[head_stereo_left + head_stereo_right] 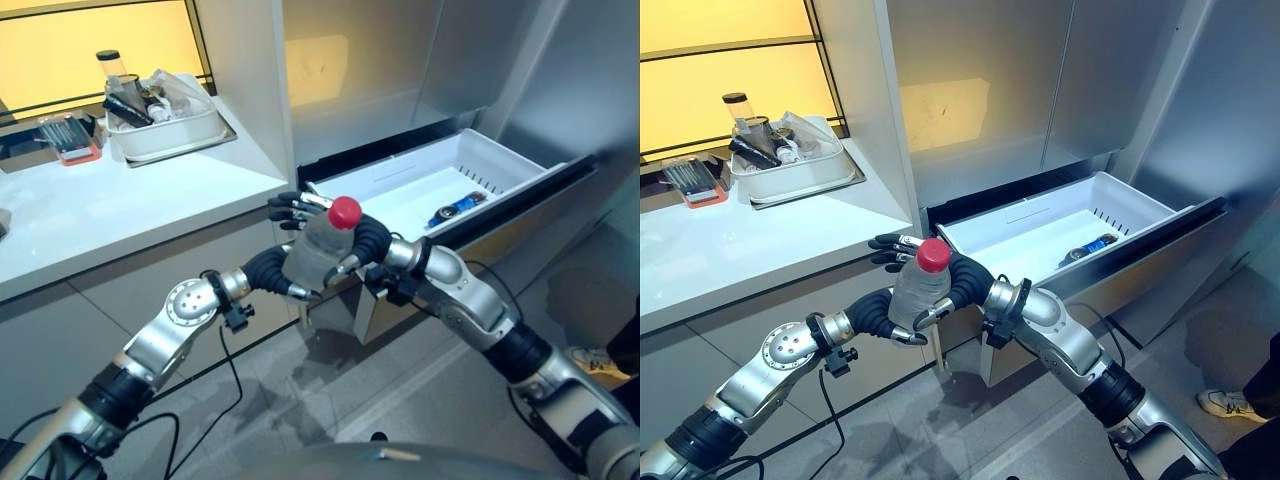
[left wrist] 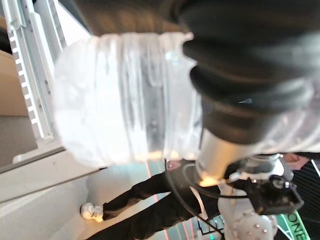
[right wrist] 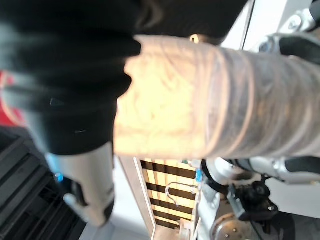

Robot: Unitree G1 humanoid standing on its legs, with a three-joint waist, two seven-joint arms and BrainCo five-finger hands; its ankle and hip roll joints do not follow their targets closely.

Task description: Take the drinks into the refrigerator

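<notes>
Holding a clear bottle (image 1: 919, 288) with a red cap (image 1: 933, 254) between both hands, the robot stands in front of the open drawer (image 1: 1140, 215). Nearest to you, the left hand (image 1: 883, 312) wraps the lower body of the bottle from its own side, fingers curled under and against it. The right hand (image 1: 962, 282) presses in from the opposite side, its fingers stretched open across the upper body just below the cap, dark tips spread past the far shoulder. The bottle stands roughly upright, in the air, beside the near corner of the drawer and not yet over it.

Beyond the hands, the white drawer is pulled out from the steel cabinet front; one dark bottle (image 1: 458, 208) already lies on its side on the drawer floor, near the far wall. To the left, on the white counter (image 1: 130, 205), a tub (image 1: 168, 131) still holds other containers.

You may judge the task as under way: one drink stored, one in hand awaiting placement, and the drawer yet to be closed.
</notes>
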